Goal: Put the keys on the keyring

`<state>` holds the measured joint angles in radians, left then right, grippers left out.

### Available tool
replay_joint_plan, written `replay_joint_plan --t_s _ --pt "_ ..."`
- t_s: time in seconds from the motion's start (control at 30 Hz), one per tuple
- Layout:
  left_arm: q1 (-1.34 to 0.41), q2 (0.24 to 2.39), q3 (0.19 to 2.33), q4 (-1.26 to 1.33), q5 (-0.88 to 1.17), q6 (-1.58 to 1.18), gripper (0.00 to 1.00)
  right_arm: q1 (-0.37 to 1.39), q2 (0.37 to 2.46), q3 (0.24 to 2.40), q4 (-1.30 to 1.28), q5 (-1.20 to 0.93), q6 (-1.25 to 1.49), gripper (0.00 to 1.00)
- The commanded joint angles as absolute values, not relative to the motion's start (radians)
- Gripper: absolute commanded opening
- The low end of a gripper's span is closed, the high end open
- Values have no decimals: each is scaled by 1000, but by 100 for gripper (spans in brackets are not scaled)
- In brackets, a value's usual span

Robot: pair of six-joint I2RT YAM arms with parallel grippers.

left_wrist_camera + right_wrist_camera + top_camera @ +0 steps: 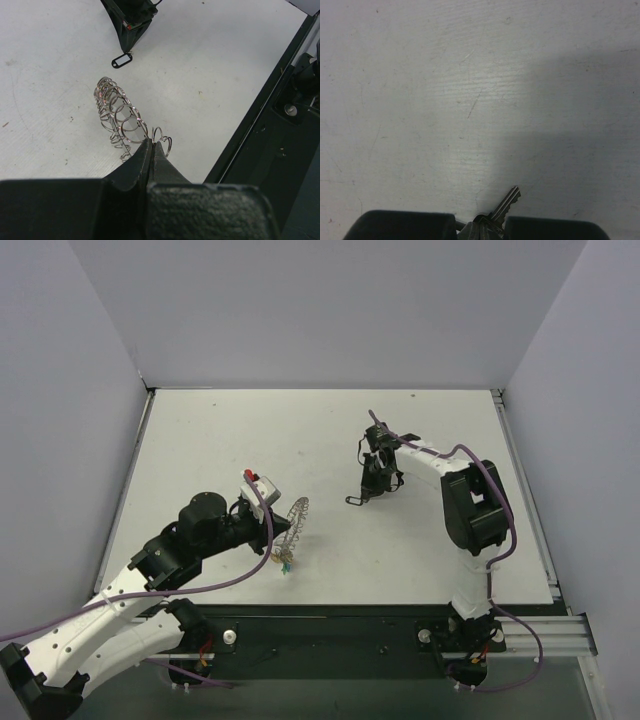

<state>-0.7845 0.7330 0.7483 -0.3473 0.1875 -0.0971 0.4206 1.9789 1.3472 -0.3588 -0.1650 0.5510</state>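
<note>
Left tool (152,147) is pinched together on the rim of the keyring (117,112), gripping it partway along its side. The ring's coiled loops fan out away from the fingers. It sits over the tabletop (250,430) left of the middle, closer to the near edge than the far one. I see a small cluster of coloured keys (285,562) at the ring's near end, but I can't tell whether they're threaded on. Over on the right tool (369,491), the fingers are closed on the key (509,200): the silver blade pokes out past the fingertips, and a black-framed tag shows just below the tip in the left wrist view. It's right of the middle, well apart from the keyring.
</note>
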Motion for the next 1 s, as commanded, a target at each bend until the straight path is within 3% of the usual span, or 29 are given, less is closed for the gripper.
replay_joint_plan --t_s 0.0,0.47,0.97 --pt "-790 713 764 -265 195 -95 0 425 1979 1368 -376 -195 552 0" --pt "-787 735 778 -278 175 -92 0 423 1776 1292 -287 -297 480 0" --pt "-788 831 821 -219 195 -87 0 420 1379 1108 -161 -549 341 0"
